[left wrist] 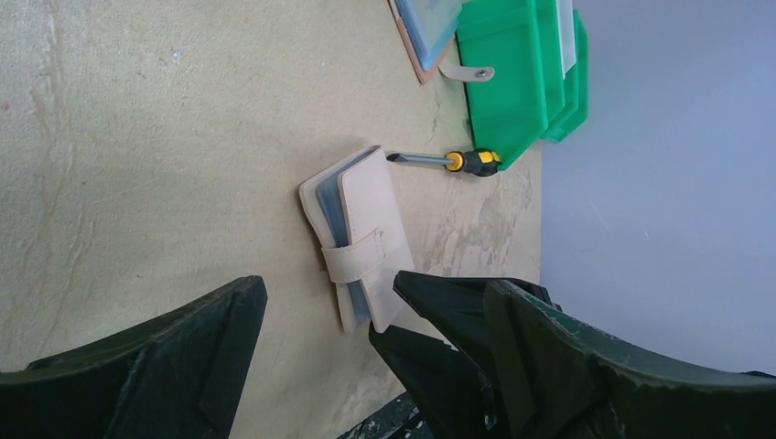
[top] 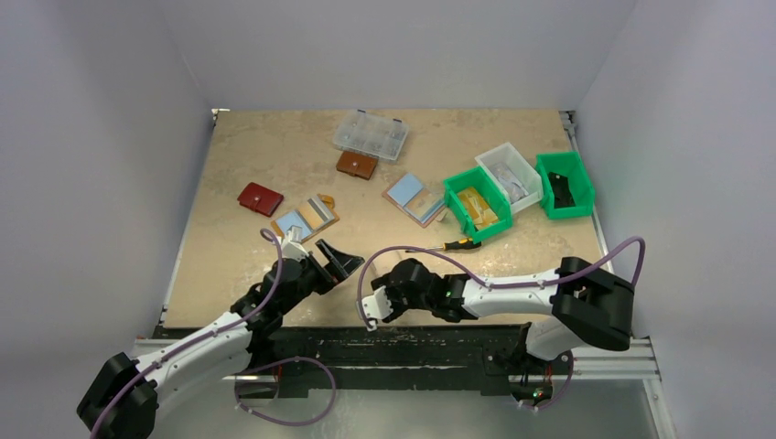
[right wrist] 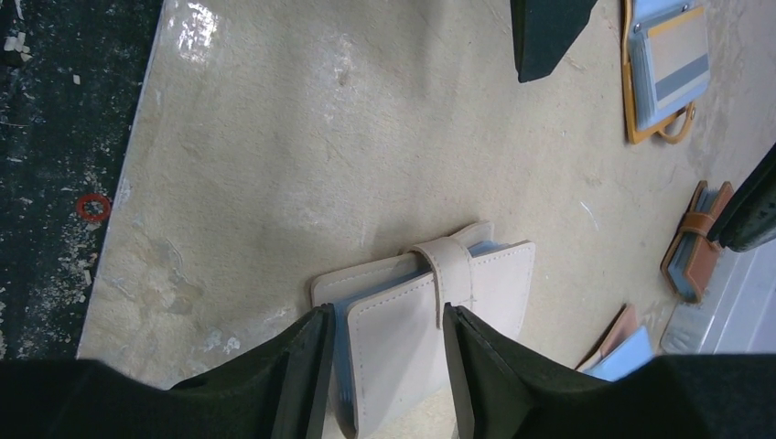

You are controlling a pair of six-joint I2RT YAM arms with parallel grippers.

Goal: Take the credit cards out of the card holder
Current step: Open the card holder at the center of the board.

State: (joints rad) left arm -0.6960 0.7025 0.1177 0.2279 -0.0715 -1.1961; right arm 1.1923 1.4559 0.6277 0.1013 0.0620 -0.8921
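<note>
Card holder point(left wrist: 364, 219): smooth, stitched beige rectangle

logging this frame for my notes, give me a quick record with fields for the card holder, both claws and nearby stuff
card holder: beige, folded shut, tab snapped, flat on the table
right claw: open, fingers over the card holder; touching or not, cannot tell
left claw: open, empty, facing the card holder
screwdriver: tip by the card holder's corner
green bin: just beyond the screwdriver
red wallet: shut, far left
brown wallet: shut, far side
task state: card holder not yet opened
</note>
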